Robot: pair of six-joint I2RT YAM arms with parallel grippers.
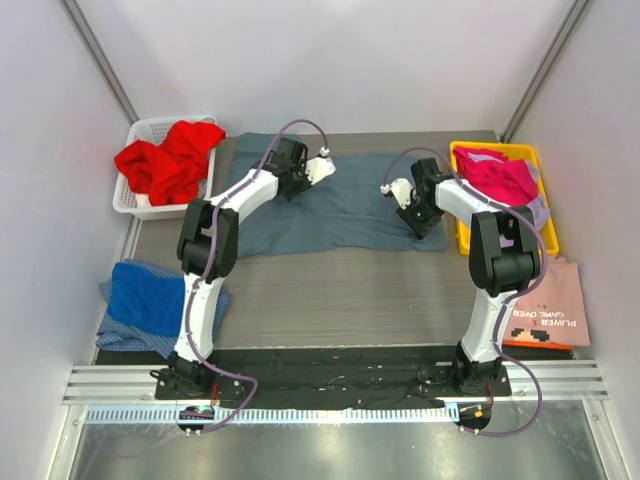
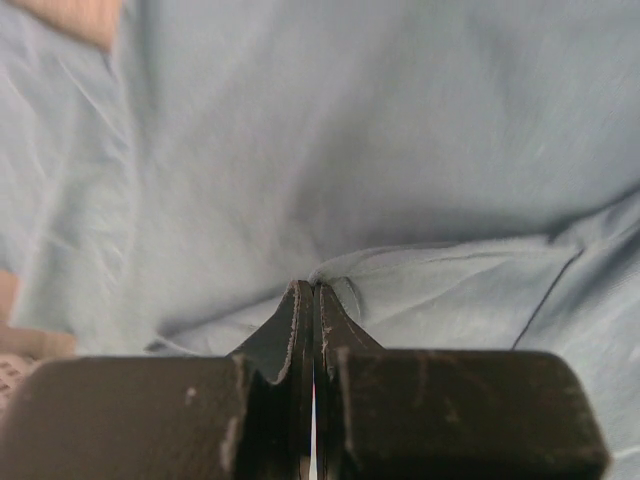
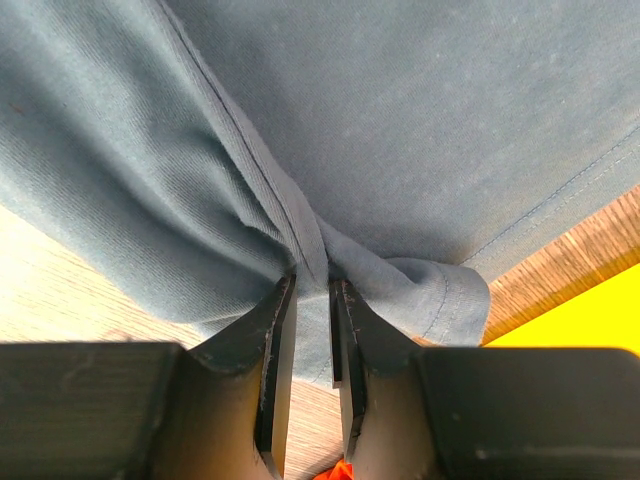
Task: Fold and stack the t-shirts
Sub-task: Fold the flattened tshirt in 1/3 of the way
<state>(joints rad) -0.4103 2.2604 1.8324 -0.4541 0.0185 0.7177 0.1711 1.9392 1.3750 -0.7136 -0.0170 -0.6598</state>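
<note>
Rightward, the pale pink t-shirt reads "PLAYER GAME OVER", upside down. The slate t-shirt lies lengthwise left-right; left jaws and right jaws each pinch it.

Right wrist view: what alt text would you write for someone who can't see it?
The right gripper pinches a bunched fold of a blue-grey t-shirt, seen close up. Wooden table shows beneath, with a yellow bin corner at lower right.
</note>
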